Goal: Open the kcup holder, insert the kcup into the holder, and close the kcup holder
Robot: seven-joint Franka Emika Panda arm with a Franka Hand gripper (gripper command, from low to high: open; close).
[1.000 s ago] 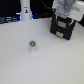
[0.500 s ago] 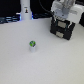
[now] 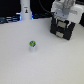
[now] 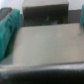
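Note:
The kcup point(image 3: 33, 45), a tiny white cup with a green top, stands alone on the white table, left of centre in the exterior view. At the back right sits the kcup holder point(image 3: 63, 29), a black boxy block with two stacked fronts, both looking shut. My gripper point(image 3: 65, 13) hangs right over the holder, far from the kcup. The wrist view is blurred. It shows teal fingers point(image 4: 7, 30) spread wide at both sides, my gripper point(image 4: 44, 31) open around a pale flat surface, and a dark shape beyond it. Nothing is held.
A tall white bottle-like object point(image 3: 25, 9) stands at the back on the exterior view's left, against a dark background. The white table point(image 3: 50, 62) stretches from the kcup toward the front.
The arm has shifted slightly above the holder. The kcup and the holder have stayed in place.

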